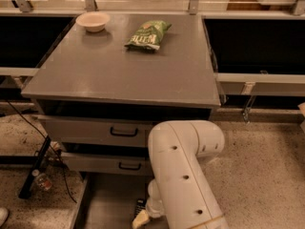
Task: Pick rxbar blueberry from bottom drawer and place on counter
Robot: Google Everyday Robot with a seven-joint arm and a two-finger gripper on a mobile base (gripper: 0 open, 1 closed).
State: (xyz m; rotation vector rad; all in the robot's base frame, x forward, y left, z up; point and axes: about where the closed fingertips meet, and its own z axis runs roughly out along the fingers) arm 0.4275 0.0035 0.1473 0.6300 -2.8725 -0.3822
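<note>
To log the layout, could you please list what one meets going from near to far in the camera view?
Gripper low over the bottom drawer, middle drawer handle, top drawer handle, counter, chip bag, bowl.

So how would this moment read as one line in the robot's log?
pincer: low in open bottom drawer | rxbar blueberry: beside it, in drawer | counter: chip bag, bowl

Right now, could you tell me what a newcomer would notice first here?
The bulky white robot arm fills the lower centre, its gripper low over the open grey bottom drawer beside a small dark bar. A crinkled green chip bag lies on the broad grey counter.
</note>
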